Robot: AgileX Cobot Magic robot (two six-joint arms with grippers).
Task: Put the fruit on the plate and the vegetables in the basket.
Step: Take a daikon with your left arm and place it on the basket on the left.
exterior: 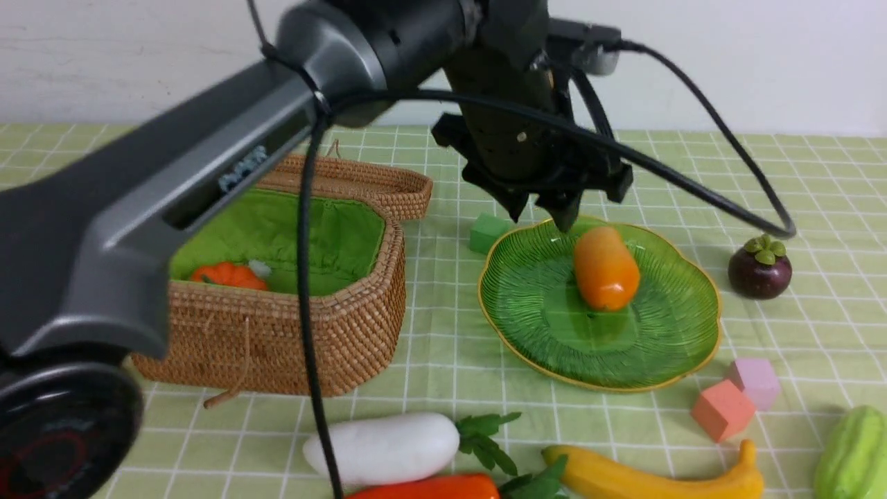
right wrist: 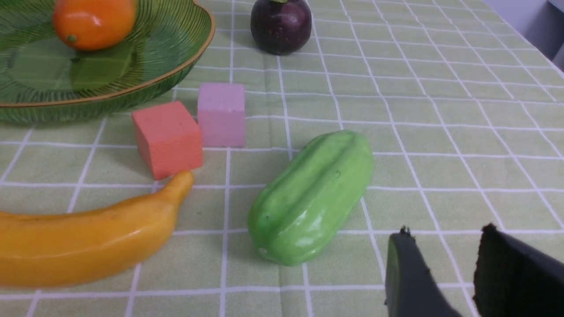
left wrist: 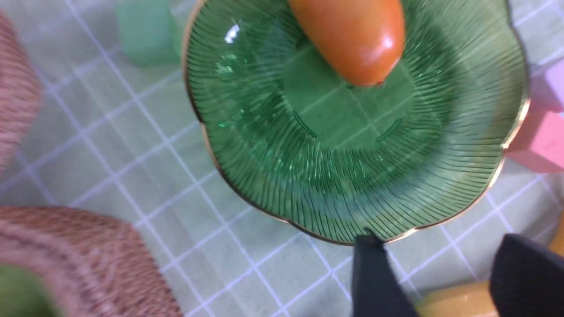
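Observation:
The orange-yellow mango [exterior: 605, 267] lies on the green gold-rimmed plate [exterior: 554, 326]. My left gripper [exterior: 540, 215] hangs over the plate's far rim, open and empty; the left wrist view shows its gripper [left wrist: 436, 246] apart from the mango [left wrist: 352, 39] on the plate [left wrist: 308, 176]. The pumpkin [exterior: 229, 275] sits in the wicker basket [exterior: 332, 326]. On the cloth lie the mangosteen [exterior: 760, 267], banana [exterior: 651, 475], white radish [exterior: 384, 447], red carrot-like piece [exterior: 423, 488] and green gourd [exterior: 856, 454]. My right gripper [right wrist: 445, 233] is open and empty, low beside the gourd [right wrist: 310, 198]; it is out of the front view.
A green cube [exterior: 488, 232] sits behind the plate. An orange-pink cube [exterior: 722, 410] and a purple cube [exterior: 755, 381] stand between the plate and the banana. The basket's lid [exterior: 360, 181] lies open behind it. My left arm's long link crosses above the basket.

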